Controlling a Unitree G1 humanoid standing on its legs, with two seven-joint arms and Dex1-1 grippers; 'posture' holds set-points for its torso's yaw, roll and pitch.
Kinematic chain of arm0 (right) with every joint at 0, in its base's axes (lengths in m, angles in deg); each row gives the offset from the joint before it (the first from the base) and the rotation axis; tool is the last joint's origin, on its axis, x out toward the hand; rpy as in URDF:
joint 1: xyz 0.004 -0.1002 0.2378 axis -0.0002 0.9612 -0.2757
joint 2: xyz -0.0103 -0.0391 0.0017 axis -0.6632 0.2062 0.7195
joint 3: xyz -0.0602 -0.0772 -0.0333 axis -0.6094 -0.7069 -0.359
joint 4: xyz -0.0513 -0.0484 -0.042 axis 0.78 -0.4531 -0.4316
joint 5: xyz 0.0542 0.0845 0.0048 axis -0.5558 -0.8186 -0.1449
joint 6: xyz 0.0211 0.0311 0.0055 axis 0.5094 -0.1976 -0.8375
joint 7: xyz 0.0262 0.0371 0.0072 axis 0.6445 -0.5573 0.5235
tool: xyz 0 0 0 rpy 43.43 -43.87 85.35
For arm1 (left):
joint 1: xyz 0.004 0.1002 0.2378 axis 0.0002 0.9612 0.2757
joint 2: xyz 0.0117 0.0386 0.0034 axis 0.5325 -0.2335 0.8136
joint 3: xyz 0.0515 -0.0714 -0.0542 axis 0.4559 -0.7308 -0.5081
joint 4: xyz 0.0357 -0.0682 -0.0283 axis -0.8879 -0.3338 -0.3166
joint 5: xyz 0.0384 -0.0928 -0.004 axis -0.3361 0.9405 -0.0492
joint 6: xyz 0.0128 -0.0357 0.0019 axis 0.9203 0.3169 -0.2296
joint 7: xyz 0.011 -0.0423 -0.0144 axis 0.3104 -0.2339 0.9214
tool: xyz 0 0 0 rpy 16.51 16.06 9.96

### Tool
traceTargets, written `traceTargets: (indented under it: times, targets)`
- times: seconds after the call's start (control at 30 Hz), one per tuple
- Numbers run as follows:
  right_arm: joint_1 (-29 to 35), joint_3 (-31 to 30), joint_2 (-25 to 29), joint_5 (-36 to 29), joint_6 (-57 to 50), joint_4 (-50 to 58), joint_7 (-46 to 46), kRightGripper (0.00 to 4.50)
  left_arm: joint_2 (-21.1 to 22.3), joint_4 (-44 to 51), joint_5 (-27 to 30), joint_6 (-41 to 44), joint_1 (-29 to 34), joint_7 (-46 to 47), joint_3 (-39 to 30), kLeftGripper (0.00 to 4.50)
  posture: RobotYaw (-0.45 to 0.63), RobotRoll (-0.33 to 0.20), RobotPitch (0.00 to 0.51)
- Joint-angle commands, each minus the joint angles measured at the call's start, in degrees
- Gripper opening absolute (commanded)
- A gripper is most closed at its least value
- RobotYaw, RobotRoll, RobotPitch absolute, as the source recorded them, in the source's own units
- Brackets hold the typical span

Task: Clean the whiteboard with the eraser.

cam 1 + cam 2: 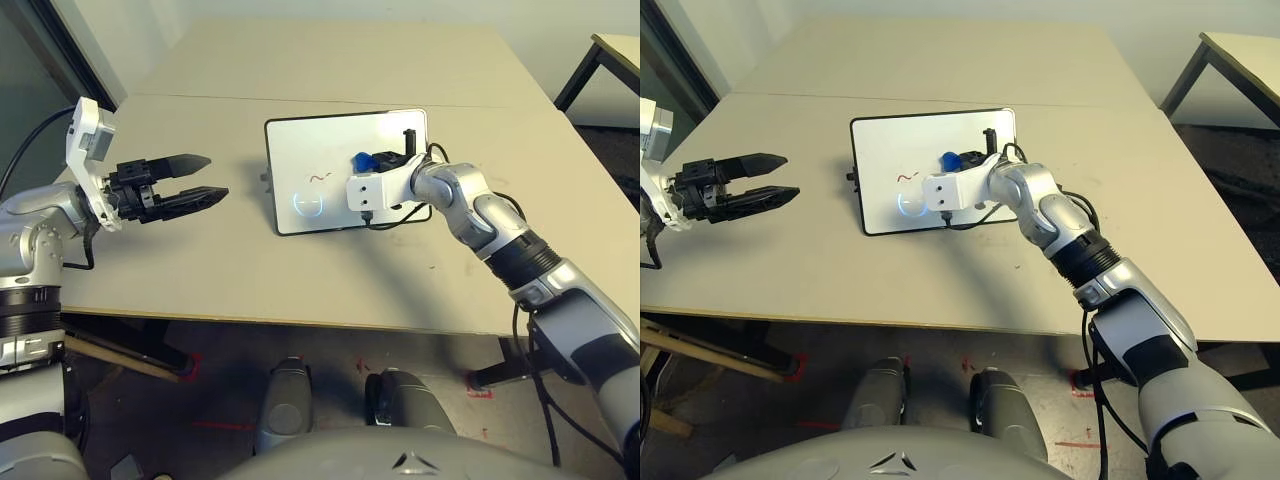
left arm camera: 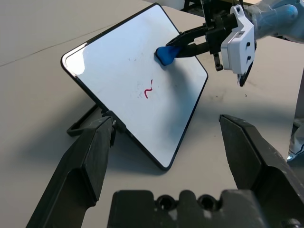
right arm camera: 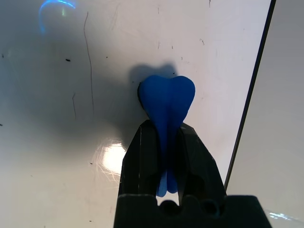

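Sitting between right hand's fingers (image 3: pixel 197 156).

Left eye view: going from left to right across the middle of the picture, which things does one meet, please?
Left gripper → whiteboard's left edge → red mark → eraser → right forearm.

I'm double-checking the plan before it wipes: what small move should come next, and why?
Probably slide the eraser across to the red squiggle: the right gripper holds it at the whiteboard, and that mark lies clear of it, unwiped.
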Motion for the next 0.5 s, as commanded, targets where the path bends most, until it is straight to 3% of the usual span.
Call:
traceTargets:
  times: [0.03,0.5]
  targets:
    - [-0.05,-1.36,-1.86,0.86,0.02,-1.50,-0.49,0.33,-0.21,-0.28,-0.64,-0.16,-0.61,-0.56,0.59,4.50,0.30,0.000,0.067]
    - [-1.73,-4.97,-9.82,2.70,2.19,-6.43,-2.60,0.33,0.02,0.73,-0.36,0.34,0.33,-0.61,0.26,4.50,0.31,0.000,0.065]
